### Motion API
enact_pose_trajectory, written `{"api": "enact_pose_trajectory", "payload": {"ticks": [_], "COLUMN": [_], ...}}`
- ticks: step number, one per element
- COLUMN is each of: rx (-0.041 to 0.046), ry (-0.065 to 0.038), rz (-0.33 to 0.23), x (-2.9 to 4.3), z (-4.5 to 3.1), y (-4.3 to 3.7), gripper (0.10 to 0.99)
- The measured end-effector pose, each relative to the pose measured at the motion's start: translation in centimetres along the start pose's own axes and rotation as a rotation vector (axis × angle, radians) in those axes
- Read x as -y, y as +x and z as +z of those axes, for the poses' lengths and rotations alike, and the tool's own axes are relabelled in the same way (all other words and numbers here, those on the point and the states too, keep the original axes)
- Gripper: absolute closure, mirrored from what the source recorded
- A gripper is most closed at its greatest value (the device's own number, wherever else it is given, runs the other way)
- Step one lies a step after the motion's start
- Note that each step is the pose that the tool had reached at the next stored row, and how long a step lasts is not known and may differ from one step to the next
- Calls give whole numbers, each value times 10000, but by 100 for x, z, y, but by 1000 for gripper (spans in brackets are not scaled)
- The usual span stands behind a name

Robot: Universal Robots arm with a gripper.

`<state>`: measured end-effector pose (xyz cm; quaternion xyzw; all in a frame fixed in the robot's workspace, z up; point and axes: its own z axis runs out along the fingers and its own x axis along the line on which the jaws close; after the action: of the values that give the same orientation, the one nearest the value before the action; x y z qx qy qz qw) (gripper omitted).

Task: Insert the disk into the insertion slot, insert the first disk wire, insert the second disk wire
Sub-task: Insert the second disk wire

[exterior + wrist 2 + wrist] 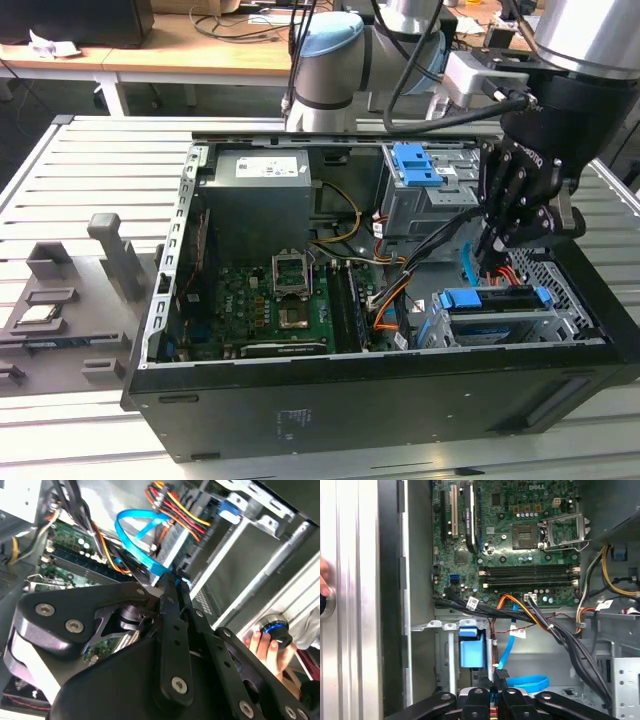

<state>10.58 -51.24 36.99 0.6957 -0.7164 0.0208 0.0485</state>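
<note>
1. The gripper [497, 243] hangs inside the open computer case [300, 400], low over its drive corner. The second disk wire [529, 682] lies right at its fingertips. In both wrist views the fingers [172, 592] stand close together with the cable's plug end between them, so I judge them clamped on it.
2. From the fingertips the light-blue cable runs away toward the motherboard [520, 540], curls into a loop [131, 527], and doubles back. Its long axis near the grip lies roughly in line with the fingers.
3. The insertion slot [495, 325] sits directly below and just in front of the gripper in the exterior view. The disk [490, 298] is already seated in it, showing blue rails.
4. The first disk wire [172, 502], a red and orange bundle, passes just beside the blue loop. Whether its plug is seated I cannot tell.
5. The blue cable looks thin, flat and limp, likely to twist under the grip.
6. A person's hand [267, 650] rests on a knob outside the case, well apart from the gripper.
</note>
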Motion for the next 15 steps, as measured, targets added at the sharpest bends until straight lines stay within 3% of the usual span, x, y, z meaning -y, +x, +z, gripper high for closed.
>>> {"api": "enact_pose_trajectory", "payload": {"ticks": [2, 6, 11, 15], "rx": [-2, -2, -6, -3], "ry": [0, 0, 0, 1], "rz": [-2, -1, -22, -39], "x": [8, 45, 145, 180], "z": [44, 118, 215, 238], "y": [43, 40, 28, 23], "gripper": [925, 925, 925, 925]}}
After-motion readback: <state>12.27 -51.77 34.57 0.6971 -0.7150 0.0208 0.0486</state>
